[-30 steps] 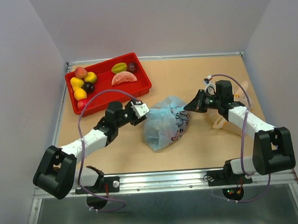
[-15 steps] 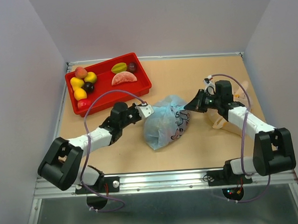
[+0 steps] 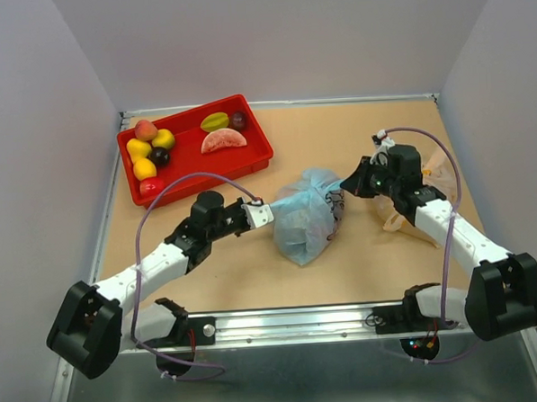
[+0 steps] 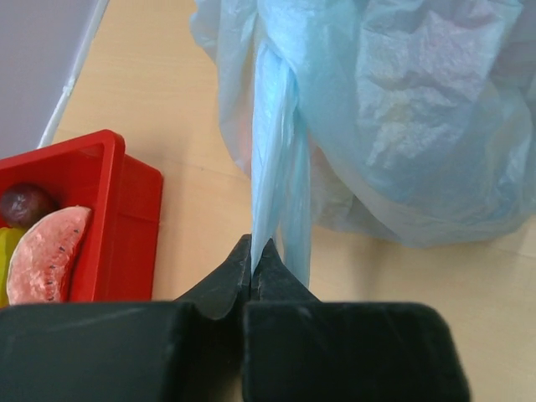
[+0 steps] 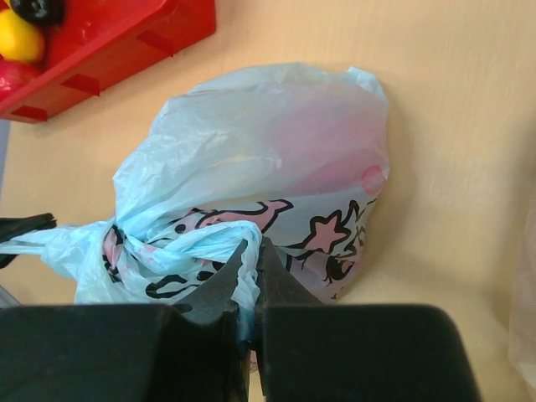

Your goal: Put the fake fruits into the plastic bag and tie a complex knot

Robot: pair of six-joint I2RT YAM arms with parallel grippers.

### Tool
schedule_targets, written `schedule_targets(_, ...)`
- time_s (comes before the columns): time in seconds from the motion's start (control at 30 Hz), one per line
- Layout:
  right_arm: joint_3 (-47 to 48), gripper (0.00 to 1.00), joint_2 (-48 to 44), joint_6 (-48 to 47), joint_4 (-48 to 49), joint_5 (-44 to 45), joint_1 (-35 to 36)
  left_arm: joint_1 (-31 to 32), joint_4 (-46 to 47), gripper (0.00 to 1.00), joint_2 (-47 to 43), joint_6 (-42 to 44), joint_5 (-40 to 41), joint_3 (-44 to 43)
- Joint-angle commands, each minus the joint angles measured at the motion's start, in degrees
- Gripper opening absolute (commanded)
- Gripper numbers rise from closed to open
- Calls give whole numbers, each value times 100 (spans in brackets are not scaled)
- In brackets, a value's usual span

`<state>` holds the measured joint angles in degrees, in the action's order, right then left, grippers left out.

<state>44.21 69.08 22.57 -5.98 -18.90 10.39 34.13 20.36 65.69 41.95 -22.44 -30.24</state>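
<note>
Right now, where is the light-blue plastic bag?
In the top view the plastic bag lies mid-table between the left gripper and the right gripper, both pinching it; the red tray sits behind-left.
</note>
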Motion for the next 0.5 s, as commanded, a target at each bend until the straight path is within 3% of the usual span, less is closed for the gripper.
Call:
schedule_targets(0.0,124,0,-88,-1025,26,2178,-292,-248,-1225,0,-696,470,407,351)
schedule_targets(0.3,167,0,-44,-1369,18,2259,-670,-864,-2220,0,-1383,1034,266,563)
schedule_targets(0.47,229,0,26,-1606,9,2048,-1250,-1171,-2563,0,-1436,1341,99,572)
